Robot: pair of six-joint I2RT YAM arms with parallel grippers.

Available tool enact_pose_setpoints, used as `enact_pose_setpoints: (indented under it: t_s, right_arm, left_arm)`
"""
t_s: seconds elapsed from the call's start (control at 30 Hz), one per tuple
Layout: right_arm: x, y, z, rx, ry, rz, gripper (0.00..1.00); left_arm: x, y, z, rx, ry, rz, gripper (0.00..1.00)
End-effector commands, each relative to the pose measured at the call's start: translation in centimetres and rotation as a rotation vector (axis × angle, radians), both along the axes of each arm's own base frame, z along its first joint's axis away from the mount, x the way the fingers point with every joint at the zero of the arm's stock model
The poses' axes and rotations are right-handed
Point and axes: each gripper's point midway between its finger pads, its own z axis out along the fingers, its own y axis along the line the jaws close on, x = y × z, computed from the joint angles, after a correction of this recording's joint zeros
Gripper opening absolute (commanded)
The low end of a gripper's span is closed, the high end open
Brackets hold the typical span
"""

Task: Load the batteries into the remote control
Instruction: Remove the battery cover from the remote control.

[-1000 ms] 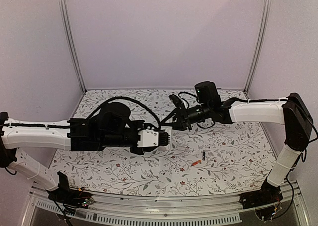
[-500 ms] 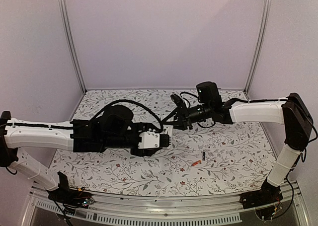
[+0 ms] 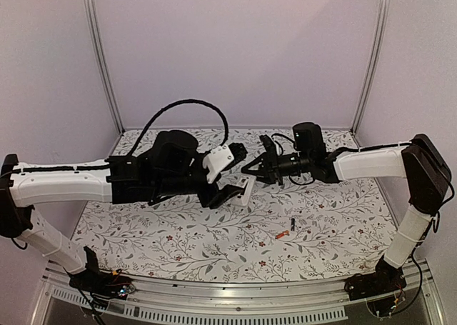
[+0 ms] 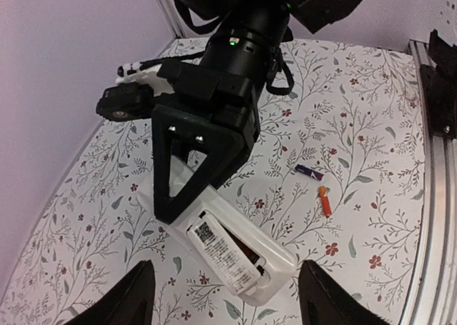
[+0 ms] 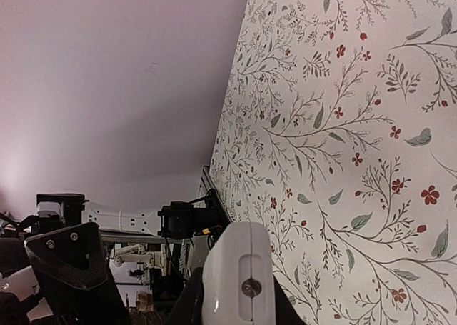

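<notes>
**Remote gripped at one end, batteries not yet loaded**

My right gripper [image 4: 187,196] was closed on one end of the remote control [image 4: 235,257], which lay back face up with its battery bay uncovered and seemingly vacant. My left gripper [image 4: 228,298] stood wide open and held nothing. Its fingers flanked the remote's free end at bottom centre of the left wrist view without touching it. The black battery [image 4: 308,171] and the orange-red battery [image 4: 325,201] lay on the table [image 4: 357,89] right of centre, well apart from both grippers. Likely hazards were the one-ended grip pivoting under insertion pressure, and a battery rolling out of a poor pinch.

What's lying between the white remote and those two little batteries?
Nothing. Only bare flowered tabletop separates the remote control from the batteries, as the left wrist view shows plainly.
</notes>
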Motion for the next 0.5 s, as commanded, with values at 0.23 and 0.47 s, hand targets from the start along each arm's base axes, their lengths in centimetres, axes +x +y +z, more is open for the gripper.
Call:
enact_pose_setpoints:
  t_s: [0.23,0.47]
  right_arm:
    - [1.1,-0.3,1.2,0.031,-0.062,-0.052,0.0]
    - [0.9,-0.4,1.4,0.033,-0.078,-0.051,0.0]
  left_arm:
    - [3.6,-1.6,-2.2,-0.058,0.375,0.288,0.63]
    - [4.2,-1.3,-3.9,0.004,0.402,0.316,0.57]
